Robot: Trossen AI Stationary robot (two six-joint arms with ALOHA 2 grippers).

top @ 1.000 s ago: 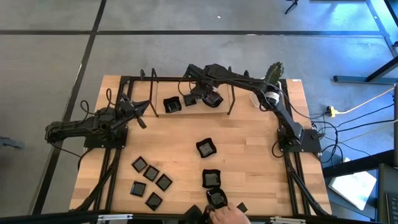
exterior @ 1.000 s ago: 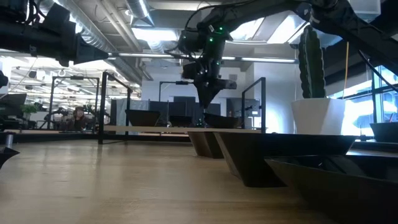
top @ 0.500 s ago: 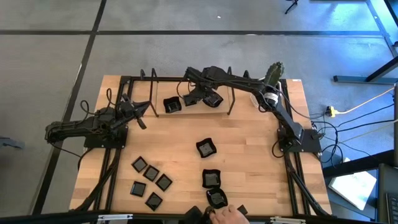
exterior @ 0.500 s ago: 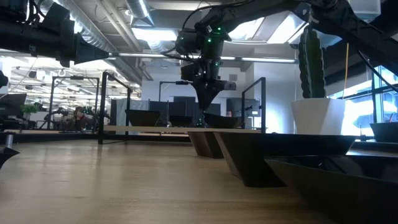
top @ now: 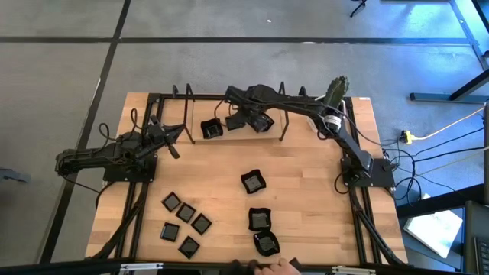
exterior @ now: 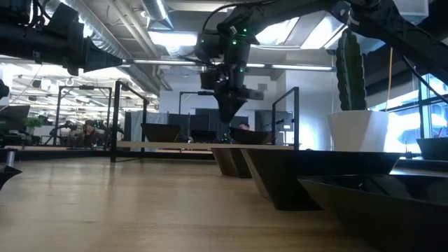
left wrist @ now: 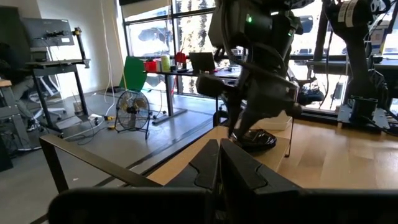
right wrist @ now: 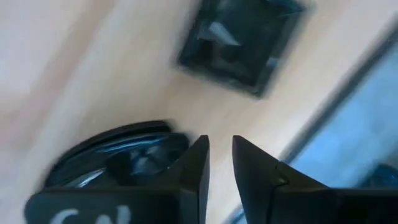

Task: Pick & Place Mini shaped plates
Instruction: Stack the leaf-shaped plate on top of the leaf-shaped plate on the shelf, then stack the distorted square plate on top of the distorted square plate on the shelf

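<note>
Mini shaped plates lie about the wooden table (top: 306, 191). A raised-rim square plate (top: 211, 128) and a rounded plate (top: 262, 122) sit at the far middle. Two wavy-edged plates (top: 254, 181) (top: 260, 219) and a rounded one (top: 266, 243) run from the middle of the table toward the near edge. Several small flat squares (top: 186, 221) lie near left. My right gripper (top: 235, 121) hangs above the table between the two far plates, pointing steeply down. Its fingers (right wrist: 221, 143) stand slightly apart with only bare wood between them. My left gripper (top: 180, 130) waits shut at the far left, level.
A black metal frame (top: 191, 96) with upright posts runs along the far edge. A white pot with a cactus (top: 336, 95) stands at the far right. A person's hand (top: 279, 267) shows at the near edge.
The person's hand has drawn back from the rounded plate at the near edge, and a small dark square that lay beside that plate no longer shows. My left arm has stayed still, while my right gripper has shifted slightly.
</note>
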